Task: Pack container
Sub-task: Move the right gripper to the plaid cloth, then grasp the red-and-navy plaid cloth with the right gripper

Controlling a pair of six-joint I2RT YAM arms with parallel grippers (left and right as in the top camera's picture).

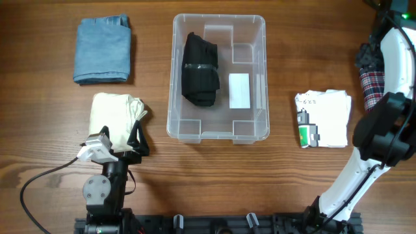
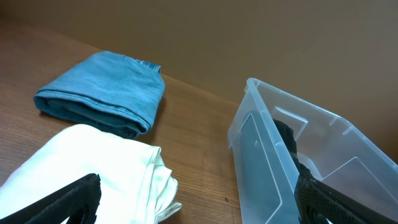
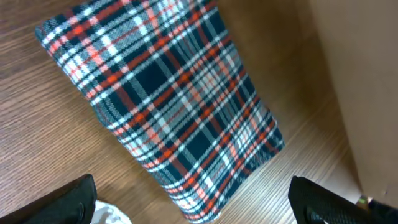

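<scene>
The clear container [image 1: 219,19] stands at the table's middle, with a folded black garment [image 1: 200,69] in its left half and a white label [image 1: 239,90] on its base. My left gripper [image 1: 138,138] is open over the front part of a folded cream cloth [image 1: 116,114], just left of the container's near corner. In the left wrist view the open gripper [image 2: 196,190] spans the cream cloth [image 2: 93,168] and the container wall [image 2: 261,143]. My right gripper [image 3: 193,196] hangs open over a folded plaid cloth [image 3: 168,99]; nothing is held.
A folded blue denim piece [image 1: 102,49] lies at the back left. A white printed cloth [image 1: 323,118] lies right of the container. The plaid cloth [image 1: 370,88] at the right edge is partly under the right arm. A black cable loops at the front left.
</scene>
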